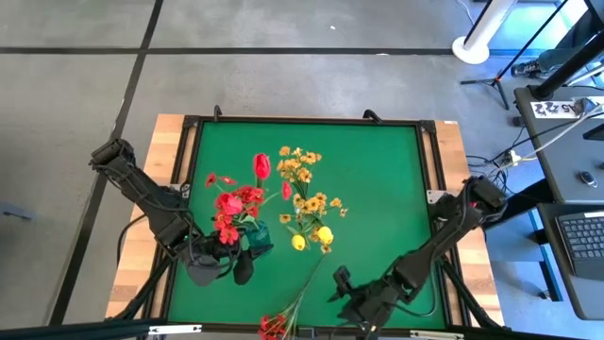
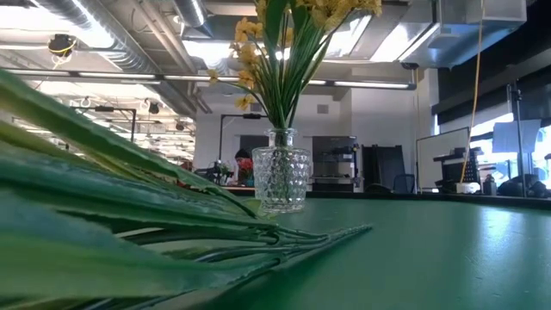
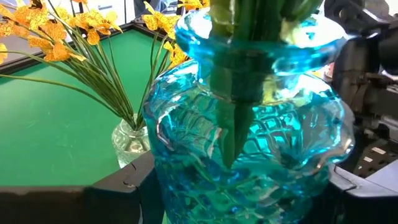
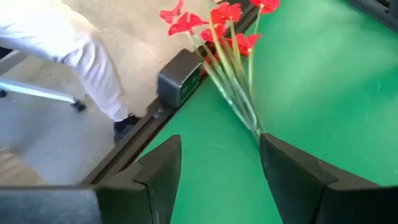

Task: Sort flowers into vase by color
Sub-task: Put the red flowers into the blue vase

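A blue glass vase [image 1: 257, 244] holding red flowers [image 1: 231, 203] is held in the air left of the table's middle. Beside it, a clear vase [image 2: 280, 178] holds yellow-orange sprigs [image 1: 304, 179] and yellow buds [image 1: 324, 234]. One red sprig [image 1: 283, 319] lies flat at the near edge, its stems [image 4: 233, 87] pointing toward the middle. My left gripper [image 1: 225, 271] is closed on the blue vase's body [image 3: 249, 149]. My right gripper [image 4: 217, 162] is open, low over the felt, just short of the sprig's stem ends [image 4: 257, 129]. My left gripper comes level at the blue vase's lower body [image 3: 186, 155] from the table's near-left. One finger [image 3: 127, 180] stands at each side wall. They grip the glass. The vase is held upright above the felt.
The low camera's box [image 4: 180, 81] sits on the table's near rim beside the red blooms [image 4: 217, 15]. A person's white-clad leg [image 4: 68, 43] and dark shoe [image 4: 127, 127] are on the floor beyond that rim. Open green felt [image 1: 387, 189] lies to the right of the vases.
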`<state>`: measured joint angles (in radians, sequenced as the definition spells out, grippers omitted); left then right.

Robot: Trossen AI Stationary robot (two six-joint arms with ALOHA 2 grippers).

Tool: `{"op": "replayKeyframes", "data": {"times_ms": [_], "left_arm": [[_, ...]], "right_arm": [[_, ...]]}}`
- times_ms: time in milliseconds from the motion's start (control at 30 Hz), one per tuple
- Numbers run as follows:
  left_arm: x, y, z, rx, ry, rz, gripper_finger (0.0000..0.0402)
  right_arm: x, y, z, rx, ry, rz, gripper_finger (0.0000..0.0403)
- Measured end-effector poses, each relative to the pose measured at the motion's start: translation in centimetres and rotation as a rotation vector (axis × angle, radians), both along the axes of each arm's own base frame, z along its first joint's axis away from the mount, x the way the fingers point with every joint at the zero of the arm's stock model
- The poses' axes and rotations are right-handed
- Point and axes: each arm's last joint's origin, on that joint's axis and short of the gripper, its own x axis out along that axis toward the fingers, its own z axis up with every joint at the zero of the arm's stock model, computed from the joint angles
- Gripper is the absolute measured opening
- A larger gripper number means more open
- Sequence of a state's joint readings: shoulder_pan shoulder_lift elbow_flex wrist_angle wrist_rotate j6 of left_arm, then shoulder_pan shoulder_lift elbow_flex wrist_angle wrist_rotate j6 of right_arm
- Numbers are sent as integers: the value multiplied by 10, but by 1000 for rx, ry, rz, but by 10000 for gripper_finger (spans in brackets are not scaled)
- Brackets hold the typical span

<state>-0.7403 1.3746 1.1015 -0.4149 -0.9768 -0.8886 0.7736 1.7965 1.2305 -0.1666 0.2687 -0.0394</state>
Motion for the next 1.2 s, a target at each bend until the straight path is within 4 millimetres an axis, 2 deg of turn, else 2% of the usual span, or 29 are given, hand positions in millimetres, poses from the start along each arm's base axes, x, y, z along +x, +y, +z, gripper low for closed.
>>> {"op": "replayKeyframes", "data": {"times_ms": [133,367,567,867,1033,1133,1200], "left_arm": [[0,0,0,-4,-4,0,242],[0,0,0,-7,-5,-1,242],[1,1,0,-8,-5,4,242],[1,1,0,-8,-5,5,242],[2,1,0,-8,-5,6,242],[2,1,0,-8,-4,6,242],[1,1,0,-8,-5,6,242]], "right_arm": [[16,-1,-10,37,-30,3,214],[51,-28,-37,98,52,-6,214],[70,-48,-55,107,91,-25,214],[85,-73,-92,81,222,-78,214],[87,-83,-95,80,266,-125,212],[86,-84,-96,73,280,-128,192],[86,-84,-96,67,287,-127,161]]}}
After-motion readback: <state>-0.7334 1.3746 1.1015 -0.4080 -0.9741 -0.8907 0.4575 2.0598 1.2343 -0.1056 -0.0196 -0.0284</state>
